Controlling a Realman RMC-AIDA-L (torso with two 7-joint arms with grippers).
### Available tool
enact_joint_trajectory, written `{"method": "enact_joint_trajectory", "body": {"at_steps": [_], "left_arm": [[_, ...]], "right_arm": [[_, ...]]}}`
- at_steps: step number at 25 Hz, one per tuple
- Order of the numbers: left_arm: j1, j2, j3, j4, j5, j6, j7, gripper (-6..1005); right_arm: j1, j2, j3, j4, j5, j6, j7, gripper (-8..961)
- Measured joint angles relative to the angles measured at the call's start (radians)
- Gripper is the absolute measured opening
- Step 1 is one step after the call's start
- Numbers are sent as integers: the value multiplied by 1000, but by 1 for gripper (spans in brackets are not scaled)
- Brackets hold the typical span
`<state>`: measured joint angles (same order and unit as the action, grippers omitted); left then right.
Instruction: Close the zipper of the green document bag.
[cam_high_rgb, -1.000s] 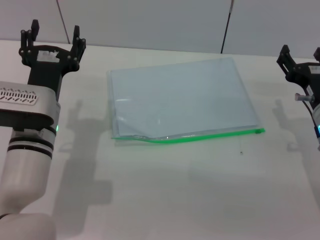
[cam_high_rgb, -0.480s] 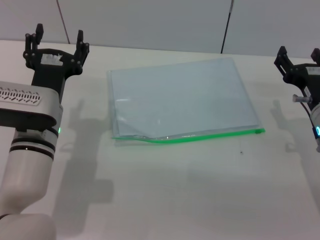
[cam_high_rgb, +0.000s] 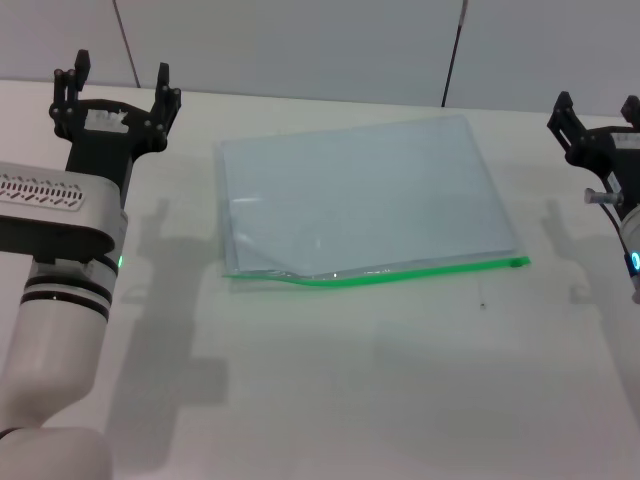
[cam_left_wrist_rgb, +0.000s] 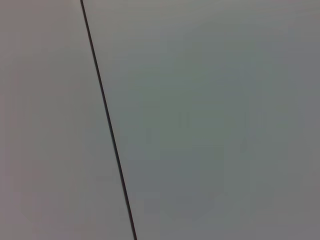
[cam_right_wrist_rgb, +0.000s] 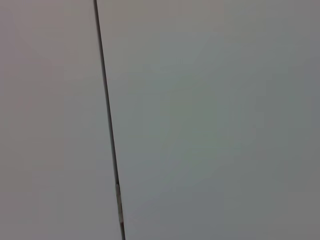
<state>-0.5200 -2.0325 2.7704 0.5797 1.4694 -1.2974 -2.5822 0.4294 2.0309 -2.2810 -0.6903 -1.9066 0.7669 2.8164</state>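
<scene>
1. one green document bag (cam_high_rgb: 365, 195), flat mid-surface (cam_high_rgb: 350, 400); one zipper (cam_high_rgb: 400, 272) along its near edge, gaping at the left end.
2. left hand (cam_high_rgb: 117, 80) released, raised far-left, apart from bag.
3. right hand (cam_high_rgb: 600, 115) released, far-right edge.

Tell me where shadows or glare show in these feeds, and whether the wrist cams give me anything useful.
Head view: even light, soft shadows on the table beside the left end effector and the right end effector; faint sheen on the green document bag, the zipper reads clearly. Left wrist view and right wrist view: only a plain grey wall with a dark seam, no bag.
</scene>
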Motion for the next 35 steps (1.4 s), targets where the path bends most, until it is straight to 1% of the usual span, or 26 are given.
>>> {"method": "enact_joint_trajectory", "body": {"at_steps": [10,26,35], "left_arm": [[2,0,0,0,0,0,-6,860],[1,-1,13,-3,-8,60,-10,860],[2,-2,12,-9,-8,64,-10,860]], "right_arm": [[9,0,-9,0,0,-1,0,857],[22,3,-36,23,0,-2,0,857],[23,3,-40,24,0,-2,0,857]]}}
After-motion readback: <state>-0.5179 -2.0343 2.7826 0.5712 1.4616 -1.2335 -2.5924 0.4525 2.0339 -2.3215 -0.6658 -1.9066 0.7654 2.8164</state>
